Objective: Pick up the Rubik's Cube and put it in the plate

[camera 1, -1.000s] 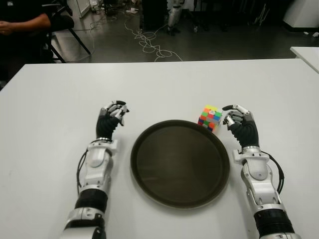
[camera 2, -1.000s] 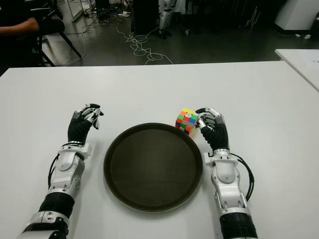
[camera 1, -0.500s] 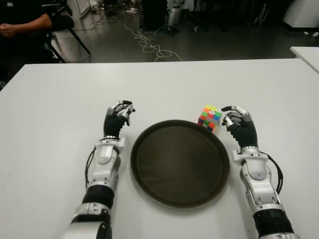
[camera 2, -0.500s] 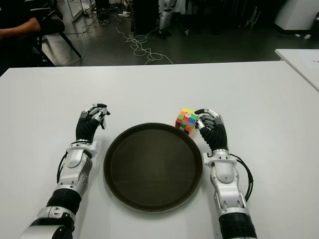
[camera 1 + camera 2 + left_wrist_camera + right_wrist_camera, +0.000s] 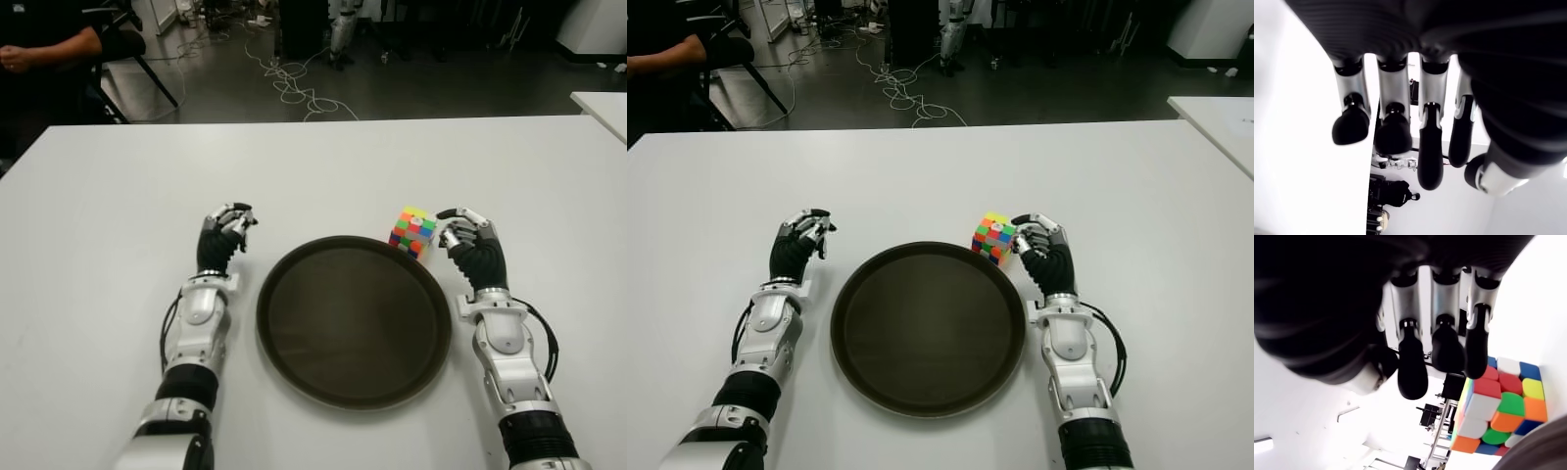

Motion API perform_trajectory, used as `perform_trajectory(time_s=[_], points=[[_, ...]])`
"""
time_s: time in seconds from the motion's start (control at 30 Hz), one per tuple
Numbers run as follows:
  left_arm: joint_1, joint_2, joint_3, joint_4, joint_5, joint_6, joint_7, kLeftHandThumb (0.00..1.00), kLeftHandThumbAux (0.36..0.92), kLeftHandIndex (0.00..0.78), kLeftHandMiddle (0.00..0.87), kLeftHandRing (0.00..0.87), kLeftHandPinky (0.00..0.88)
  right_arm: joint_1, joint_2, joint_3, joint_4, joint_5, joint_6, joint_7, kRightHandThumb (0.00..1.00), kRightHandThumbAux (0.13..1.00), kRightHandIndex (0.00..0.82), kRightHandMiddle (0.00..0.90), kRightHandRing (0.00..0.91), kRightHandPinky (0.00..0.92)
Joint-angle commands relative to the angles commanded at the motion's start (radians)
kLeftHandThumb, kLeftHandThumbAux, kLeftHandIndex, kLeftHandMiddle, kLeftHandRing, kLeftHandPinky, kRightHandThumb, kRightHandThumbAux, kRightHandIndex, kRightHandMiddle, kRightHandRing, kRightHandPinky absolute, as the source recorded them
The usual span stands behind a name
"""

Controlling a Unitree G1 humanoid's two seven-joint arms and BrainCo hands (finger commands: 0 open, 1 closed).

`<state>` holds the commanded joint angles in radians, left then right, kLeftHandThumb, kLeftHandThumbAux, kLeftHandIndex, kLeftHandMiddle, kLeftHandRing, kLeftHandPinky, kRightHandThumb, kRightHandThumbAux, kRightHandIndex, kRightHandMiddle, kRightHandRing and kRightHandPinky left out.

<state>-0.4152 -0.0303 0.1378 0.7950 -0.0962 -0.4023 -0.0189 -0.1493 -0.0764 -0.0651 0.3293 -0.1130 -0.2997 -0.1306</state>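
multicoloured rubik's cube [image 5: 412,231] beside right robot hand [image 5: 468,238], fingers loosely curled, contact unclear

A broad white table [image 5: 118,196] filled most of the room in front. Beyond its far edge, pale tangled cables [image 5: 294,83] lay on the dark grey floor [image 5: 441,83]. A person's bare forearm showed at the far left, and a second white table's corner [image 5: 602,106] at the right.

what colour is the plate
The round plate is dark brown, almost black, and plain; the left eye view shows it best.
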Motion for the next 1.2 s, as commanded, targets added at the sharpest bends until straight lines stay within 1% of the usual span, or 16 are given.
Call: perform_trajectory(time_s=[0.17, 0.57, 0.8, 1.07, 1.2], points=[[-0.001, 0.0, 0.003, 0.001, -0.015, -0.005, -0.021, 0.856, 0.656, 0.425, 0.568, 0.788, 0.811, -0.003, -0.004, -0.002, 0.009, 0.007, 0.003, 0.006, 0.697, 0.727, 0.428, 0.725, 0.763, 0.791], [-0.007, -0.003, 0.027, 0.004, -0.049, -0.028, -0.048, 0.853, 0.66, 0.418, 0.542, 0.787, 0.804, -0.004, 0.003, -0.006, -0.002, 0.02, -0.007, 0.009, 0.698, 0.726, 0.428, 0.733, 0.769, 0.792], [-0.012, 0.004, 0.036, 0.01, -0.048, -0.052, -0.046, 0.855, 0.659, 0.42, 0.545, 0.783, 0.812, -0.012, 0.0, -0.01, -0.006, 0.004, -0.018, -0.014, 0.697, 0.728, 0.427, 0.734, 0.769, 0.795], [-0.028, 0.016, 0.042, 0.022, -0.04, -0.082, -0.048, 0.855, 0.657, 0.426, 0.549, 0.77, 0.804, -0.046, -0.018, -0.015, -0.063, -0.003, 0.017, -0.009, 0.698, 0.728, 0.427, 0.732, 0.763, 0.791], [-0.041, 0.023, 0.041, 0.027, -0.04, -0.087, -0.058, 0.854, 0.657, 0.427, 0.557, 0.768, 0.801, -0.089, -0.043, -0.017, -0.062, -0.02, 0.027, -0.008, 0.7, 0.727, 0.427, 0.724, 0.757, 0.788]])
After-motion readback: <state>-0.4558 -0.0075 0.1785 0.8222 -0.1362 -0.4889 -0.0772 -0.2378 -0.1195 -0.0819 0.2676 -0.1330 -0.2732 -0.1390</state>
